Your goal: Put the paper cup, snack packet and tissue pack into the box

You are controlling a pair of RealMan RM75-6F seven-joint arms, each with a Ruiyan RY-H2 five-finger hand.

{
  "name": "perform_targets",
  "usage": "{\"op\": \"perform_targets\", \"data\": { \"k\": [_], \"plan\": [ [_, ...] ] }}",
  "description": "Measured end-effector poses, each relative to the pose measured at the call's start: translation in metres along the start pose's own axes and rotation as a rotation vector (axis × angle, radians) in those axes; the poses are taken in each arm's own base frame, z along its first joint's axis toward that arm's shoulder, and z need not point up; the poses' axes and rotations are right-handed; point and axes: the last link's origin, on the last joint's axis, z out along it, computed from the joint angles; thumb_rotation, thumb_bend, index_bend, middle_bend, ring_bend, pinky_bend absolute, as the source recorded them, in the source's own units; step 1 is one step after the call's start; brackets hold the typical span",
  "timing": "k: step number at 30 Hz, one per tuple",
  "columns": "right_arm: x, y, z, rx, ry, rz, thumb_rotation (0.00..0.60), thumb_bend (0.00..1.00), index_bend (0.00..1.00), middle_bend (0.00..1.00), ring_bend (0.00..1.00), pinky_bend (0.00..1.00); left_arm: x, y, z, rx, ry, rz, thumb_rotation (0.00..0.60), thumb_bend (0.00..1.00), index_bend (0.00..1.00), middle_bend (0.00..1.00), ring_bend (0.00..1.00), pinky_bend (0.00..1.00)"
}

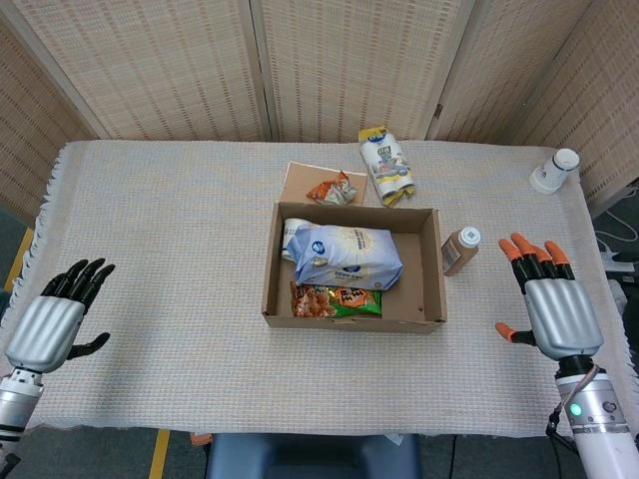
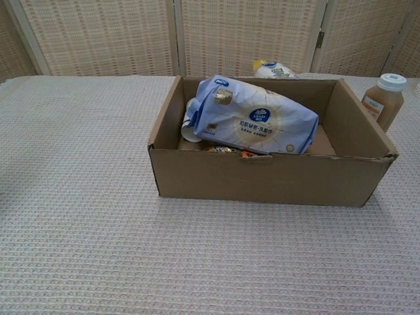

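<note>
The cardboard box (image 1: 431,269) sits mid-table with its top open; inside it the blue-and-white tissue pack (image 1: 344,255) lies across the far half, tilted up on something beneath it; under its left end a white rim shows, which looks like the paper cup (image 2: 191,134), though most of it is hidden; the orange-and-green snack packet (image 1: 336,299) lies flat along the near wall. By this lie all three things appear to be in the box.

The left hand (image 1: 52,321) hangs over the near-left table edge, fingers apart and holding nothing; the right hand (image 1: 554,307) hovers near the right edge, fingers spread, likewise empty; both are well apart from the box.

The tissue pack is probably soft, light and slick in its film, best taken across its middle; the cup would crush easily and is better held low around its wall; the packet is likely crinkly and slippery.

Outside the box, a small bottle (image 1: 460,249) stands just beside the right wall; a white capped bottle stands far right; a yellow packet (image 1: 387,165) and an orange wrapper (image 1: 332,190) lie behind; open cloth lies left and in front.
</note>
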Motion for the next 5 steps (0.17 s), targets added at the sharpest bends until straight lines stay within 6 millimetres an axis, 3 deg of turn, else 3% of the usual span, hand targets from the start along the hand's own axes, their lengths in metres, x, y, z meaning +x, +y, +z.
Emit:
{"op": "perform_targets", "data": {
  "k": [5],
  "plan": [
    [-0.0007, 0.0002, 0.0008, -0.003, -0.001, -0.001, 0.600, 0.04, 0.07, 0.00, 0.00, 0.00, -0.0071, 0.0016, -0.0045, 0.024, 0.007, -0.006, 0.600, 0.19, 0.00, 0.02, 0.00, 0.16]
  ]
}}
